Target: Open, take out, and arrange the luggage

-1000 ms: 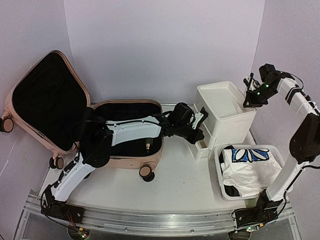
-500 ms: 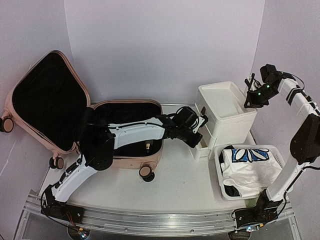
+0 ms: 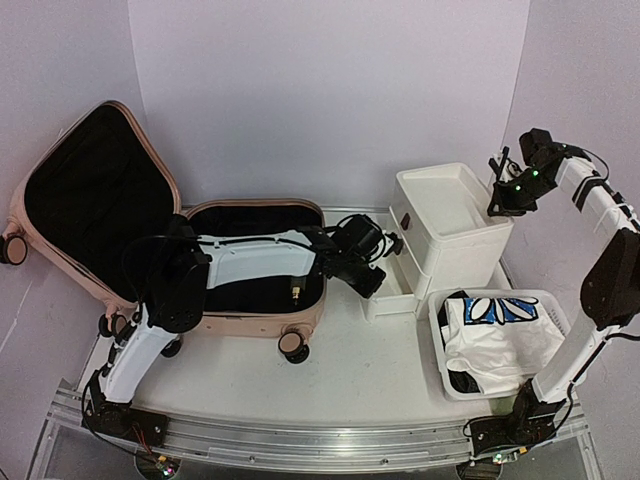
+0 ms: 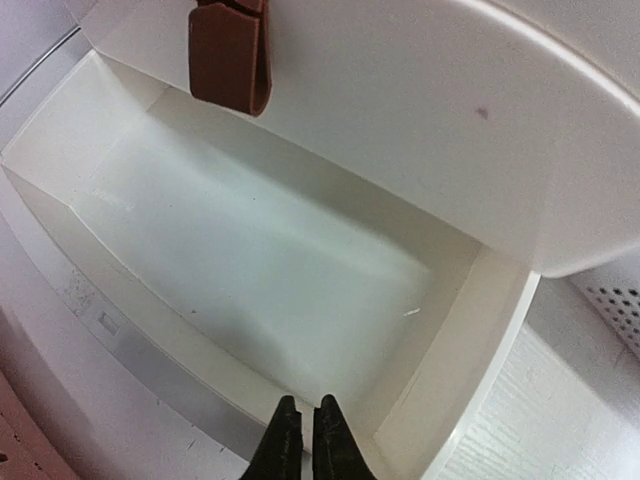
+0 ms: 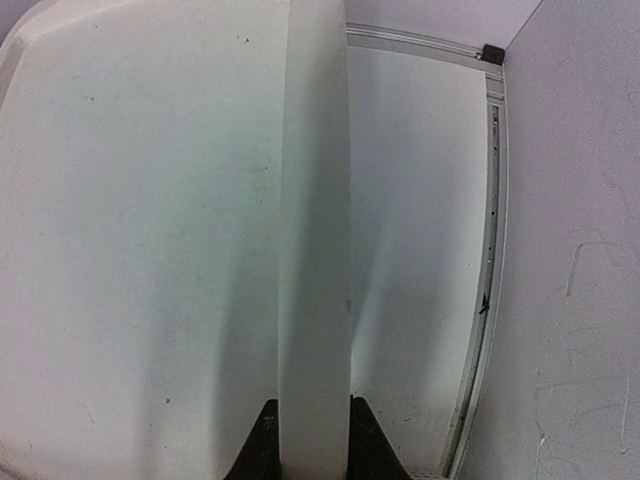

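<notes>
near right: white basket (image 3: pixel 436 345) on the table held a white garment with blue print (image 3: pixel 497 325); just left of it the bottom drawer (image 3: pixel 392 303) of the white drawer unit (image 3: pixel 455 235) stood pulled out, its white floor showing; left gripper (image 4: pixel 302 440) hung over the drawer's left edge, fingers pressed almost together with only a slit between them, nothing pinched; brown handle (image 4: pixel 230 55) of the drawer above showed just beyond; luggage (image 3: pixel 95 200) sat at the left, open, base flat on the table left of the drawer unit and apart from it, left arm crossing over the base, lid tilted up toward the left wall, black lining showing; far right, right gripper (image 5: pixel 307 440) sat on the unit's top right rim, fingers pinching that white wall from both sides
</notes>
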### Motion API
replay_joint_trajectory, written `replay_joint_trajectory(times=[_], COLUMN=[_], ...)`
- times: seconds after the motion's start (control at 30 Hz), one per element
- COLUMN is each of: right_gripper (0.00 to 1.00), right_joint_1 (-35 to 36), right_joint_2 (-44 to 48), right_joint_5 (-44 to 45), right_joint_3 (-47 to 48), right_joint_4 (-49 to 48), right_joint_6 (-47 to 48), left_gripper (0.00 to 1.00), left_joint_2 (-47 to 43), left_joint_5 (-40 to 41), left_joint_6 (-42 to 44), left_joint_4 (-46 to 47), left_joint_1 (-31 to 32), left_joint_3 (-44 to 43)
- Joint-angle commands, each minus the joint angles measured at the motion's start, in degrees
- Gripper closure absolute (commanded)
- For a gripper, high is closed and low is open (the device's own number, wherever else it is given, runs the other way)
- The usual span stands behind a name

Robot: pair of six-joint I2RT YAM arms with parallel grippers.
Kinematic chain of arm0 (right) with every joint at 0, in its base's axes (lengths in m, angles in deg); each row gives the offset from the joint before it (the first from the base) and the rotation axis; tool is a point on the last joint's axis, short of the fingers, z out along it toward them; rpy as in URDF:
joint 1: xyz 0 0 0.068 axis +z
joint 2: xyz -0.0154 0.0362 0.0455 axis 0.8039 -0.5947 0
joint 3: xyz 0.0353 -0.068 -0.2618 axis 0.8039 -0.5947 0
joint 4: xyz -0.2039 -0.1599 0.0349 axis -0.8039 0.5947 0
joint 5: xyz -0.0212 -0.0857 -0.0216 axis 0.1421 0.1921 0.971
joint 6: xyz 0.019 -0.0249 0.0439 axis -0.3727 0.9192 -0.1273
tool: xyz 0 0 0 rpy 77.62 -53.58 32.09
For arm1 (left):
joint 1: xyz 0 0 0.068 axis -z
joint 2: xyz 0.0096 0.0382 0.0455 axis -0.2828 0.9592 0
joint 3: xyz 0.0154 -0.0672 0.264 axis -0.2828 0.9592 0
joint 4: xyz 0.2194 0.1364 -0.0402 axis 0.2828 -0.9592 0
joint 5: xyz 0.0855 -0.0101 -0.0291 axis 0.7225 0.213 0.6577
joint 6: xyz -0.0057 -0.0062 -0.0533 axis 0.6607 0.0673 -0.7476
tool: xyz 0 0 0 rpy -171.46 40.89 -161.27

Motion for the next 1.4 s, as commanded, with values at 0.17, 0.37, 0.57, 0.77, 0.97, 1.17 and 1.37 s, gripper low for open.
replay_joint_trajectory(times=[0.17, 0.37, 0.57, 0.77, 0.97, 1.17, 1.37], right_gripper=[1.00, 1.00, 1.00, 1.00, 1.00, 1.00, 1.00], right_joint_1=[0.6, 0.6, 0.5, 0.6, 0.6, 0.6, 0.6], right_joint_2=[5.9, 5.8, 5.3, 5.5, 6.0, 6.1, 6.1], right_joint_5=[-7.3, -7.6, -8.6, -8.8, -9.0, -9.3, -9.5], right_joint_3=[-1.3, -1.7, -1.3, -1.2, -1.8, -2.4, -2.3], right_joint_4=[-3.1, -3.1, -3.1, -3.1, -3.1, -3.1, -3.1], right_joint_6=[-2.9, -3.2, -4.1, -4.4, -4.6, -5.0, -5.1], left_gripper=[0.58, 0.30, 0.22, 0.27, 0.36, 0.43, 0.58], left_joint_2=[-13.2, -22.6, -24.5, -19.3, -12.0, -7.2, -5.4], left_joint_5=[-5.3, -12.7, -8.2, -7.9, -12.1, -12.3, -11.6], left_joint_6=[1.2, -3.2, -10.0, -23.0, -31.2, -33.6, -32.0], left_joint_4=[-6.6, -5.0, -4.8, -7.0, -7.0, -7.1, -7.1], left_joint_1=[-3.4, -11.1, -19.7, -21.5, -21.5, -21.5, -21.4], left_joint_3=[2.2, 9.0, 18.2, 18.0, 15.3, 13.8, 13.2])
